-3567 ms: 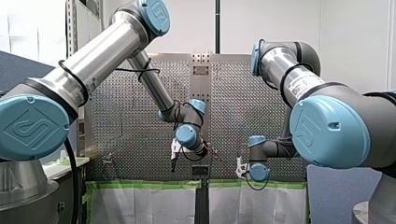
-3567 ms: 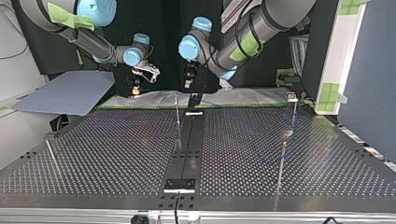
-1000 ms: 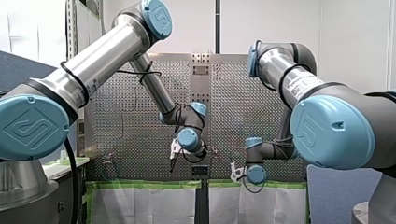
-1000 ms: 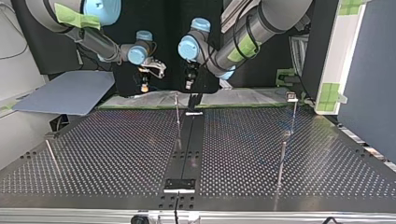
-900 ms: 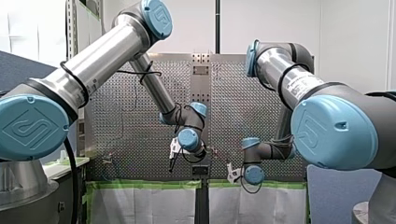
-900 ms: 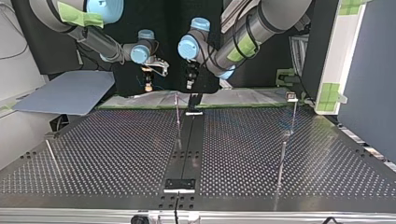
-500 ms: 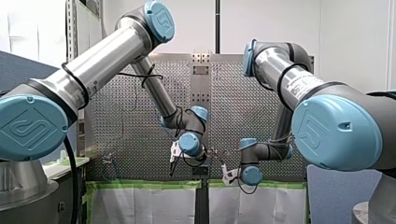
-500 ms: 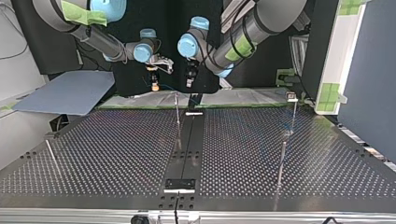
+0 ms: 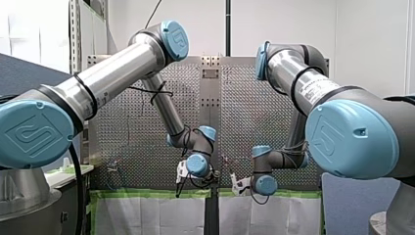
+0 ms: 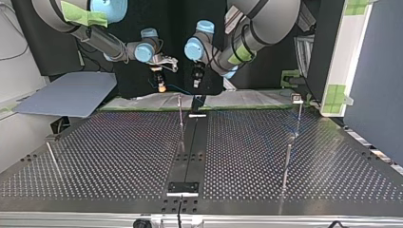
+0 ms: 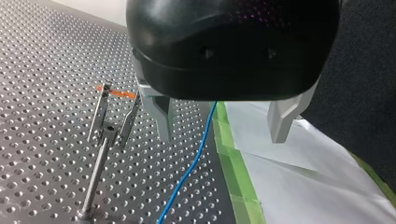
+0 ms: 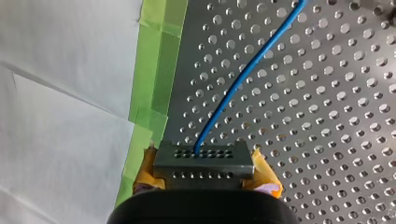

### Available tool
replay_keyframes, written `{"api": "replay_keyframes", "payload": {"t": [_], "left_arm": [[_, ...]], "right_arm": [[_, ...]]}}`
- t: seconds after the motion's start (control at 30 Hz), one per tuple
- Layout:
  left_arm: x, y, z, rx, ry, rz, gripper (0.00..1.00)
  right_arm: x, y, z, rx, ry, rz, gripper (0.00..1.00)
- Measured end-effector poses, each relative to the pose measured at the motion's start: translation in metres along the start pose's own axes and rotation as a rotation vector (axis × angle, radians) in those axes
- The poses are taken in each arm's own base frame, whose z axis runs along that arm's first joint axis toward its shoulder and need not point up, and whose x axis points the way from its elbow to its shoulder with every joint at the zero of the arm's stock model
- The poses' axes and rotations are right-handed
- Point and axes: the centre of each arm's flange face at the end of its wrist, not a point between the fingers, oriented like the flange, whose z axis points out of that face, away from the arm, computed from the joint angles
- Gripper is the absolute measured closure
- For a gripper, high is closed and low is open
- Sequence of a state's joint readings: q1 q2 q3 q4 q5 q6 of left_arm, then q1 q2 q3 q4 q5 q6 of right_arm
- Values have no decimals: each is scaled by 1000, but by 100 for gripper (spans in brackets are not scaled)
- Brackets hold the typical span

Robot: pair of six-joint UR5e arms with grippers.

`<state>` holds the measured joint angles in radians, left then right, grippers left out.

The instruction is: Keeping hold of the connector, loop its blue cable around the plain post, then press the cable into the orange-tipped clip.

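The right arm's fingers (image 12: 264, 176) are closed on the connector (image 12: 203, 161), with a yellow pad against each of its short ends. That grip leaves the holed face clear, so the blue cable (image 12: 243, 79) leaves it freely and runs ahead of the fingers over the perforated surface (image 12: 327, 116). Just beside these fingers, a strip of green tape (image 12: 159, 79) holds down a white sheet (image 12: 60, 93) at the surface's edge.

The left arm's fingers (image 11: 159, 112) stand wide apart and hold nothing. The cable hangs between them, nearer one finger and seemingly touching neither, then drops to the surface under them. Straddling it this way looks meant to let these fingers steer the cable sideways or push it down while the other arm holds the end fixed.

Just outside the finger nearest the cable stands the orange-tipped clip (image 11: 110, 133) on its thin stem. Its two prongs open upward and the cable is not yet between them.

No loop around the plain post can be seen in either wrist view, so the routing appears to be at an early stage. The main risk is probably tension: a sideways pull on the cable could twist the connector in its grip.
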<state>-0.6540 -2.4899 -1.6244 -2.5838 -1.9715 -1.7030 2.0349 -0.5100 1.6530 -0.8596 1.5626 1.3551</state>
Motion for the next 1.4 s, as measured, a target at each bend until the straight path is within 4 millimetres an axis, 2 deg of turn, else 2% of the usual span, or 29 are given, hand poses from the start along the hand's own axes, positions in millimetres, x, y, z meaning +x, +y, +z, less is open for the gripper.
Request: {"api": "replay_keyframes", "payload": {"t": [0.2,0.5,0.77,1.03,1.23,1.4], "left_arm": [[-2,2,5,-6,-12,8,0],[-16,1,18,-6,-46,6,0],[-2,0,31,-2,-22,14,0],[-2,2,35,-4,-28,11,0],[-3,0,35,-2,-35,18,0],[-3,1,36,-13,-44,47,0]], "right_arm": [[-1,0,-1,24,11,0,100],[2,-2,-7,86,18,-15,100],[10,3,-17,61,40,8,100],[6,2,-23,47,43,26,100],[6,4,-22,33,45,35,100],[15,2,-13,59,67,42,100]]}}
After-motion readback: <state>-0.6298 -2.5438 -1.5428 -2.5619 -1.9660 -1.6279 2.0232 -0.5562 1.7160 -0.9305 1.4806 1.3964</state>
